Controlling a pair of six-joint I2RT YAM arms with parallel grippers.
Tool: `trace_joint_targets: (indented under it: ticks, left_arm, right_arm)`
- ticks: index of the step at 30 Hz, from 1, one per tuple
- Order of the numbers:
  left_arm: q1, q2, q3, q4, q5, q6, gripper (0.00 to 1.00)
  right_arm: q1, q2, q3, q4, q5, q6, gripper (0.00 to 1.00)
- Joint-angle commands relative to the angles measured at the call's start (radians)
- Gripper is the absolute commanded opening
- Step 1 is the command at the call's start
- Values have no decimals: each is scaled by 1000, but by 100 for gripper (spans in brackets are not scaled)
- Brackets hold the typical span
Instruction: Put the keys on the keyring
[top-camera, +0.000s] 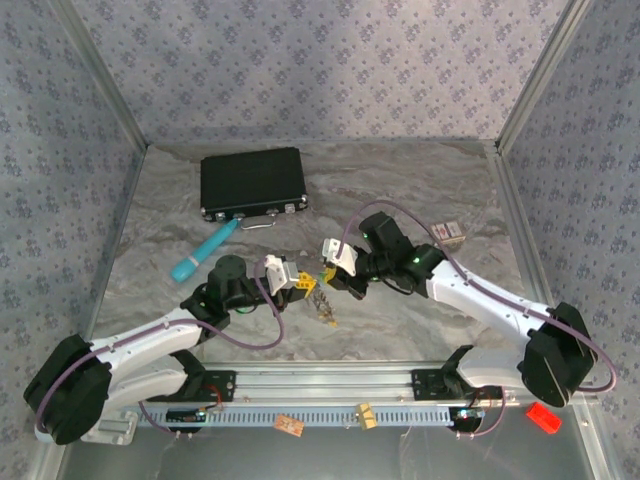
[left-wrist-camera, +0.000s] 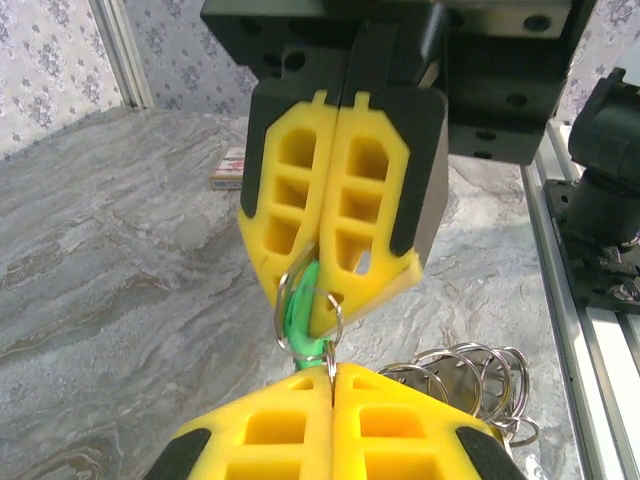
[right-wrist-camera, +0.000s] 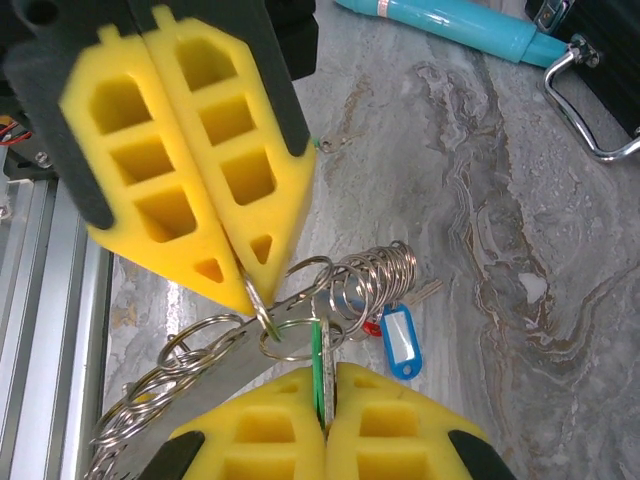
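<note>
grey marble tabletop (top-camera: 420, 190): left gripper (right-wrist-camera: 247, 292) pinches thin silver wire keyring (left-wrist-camera: 279, 300), right gripper (right-wrist-camera: 322, 378) pinches green plastic-headed key (right-wrist-camera: 318, 345) (tips nearly touching).

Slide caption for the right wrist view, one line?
Right hand pinches the green key; left hand pinches the keyring beside it.

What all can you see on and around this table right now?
case: one, black, far side, left.
tube: one, teal, before the case.
small box: one, red-white, right side.
keyring: one bunch, silvery, centre.
green key: one, green, pinched, centre.
blue key: one, blue, beside the keyring.
red key: one, red, beside blue key.
red block: one, red, near right arm's base.
left hand: yellow fingers, shut on keyring.
right hand: yellow fingers, shut on green key.
</note>
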Motion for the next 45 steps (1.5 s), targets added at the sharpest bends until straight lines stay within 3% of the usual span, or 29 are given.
trace_joint_targets:
  ticks: [1,8,9,13,16,18,21,26,30,37,41,45]
  left_arm:
    - [-4,5,30,0,-4,20,0]
    - [-3,29,46,-11,-5,17,0]
    - [-4,29,48,-19,-10,15,4]
    - [-4,14,36,-21,-41,0,43]
    - [-4,-25,6,9,-89,-38,60]
    - [-1,-68,-21,23,-146,-68,86]
    - [2,-171,-63,17,-291,-123,99]
    - [38,-391,-86,-152,-653,-245,100]
    - [114,-523,-89,-287,-790,-376,100]
    - [189,-617,-75,-399,-858,-459,100]
    - [200,-596,-74,-386,-855,-471,100]
    - [206,-554,-66,-362,-843,-477,100]
  right_arm:
    - [4,-37,46,-44,2,-22,0]
    - [6,-43,49,-75,24,-33,0]
    - [5,-46,49,-76,37,-33,0]
    - [5,-54,58,-87,79,-42,0]
    - [7,-45,78,-126,103,-61,0]
    - [9,-37,90,-146,112,-72,0]
    - [22,-14,115,-156,112,-82,0]
    - [66,65,192,-123,82,-93,0]
    - [96,162,279,-51,42,-72,0]
    - [83,286,324,-3,27,-4,0]
    - [32,312,241,-99,97,-21,0]
    - [21,333,205,-256,253,-92,0]
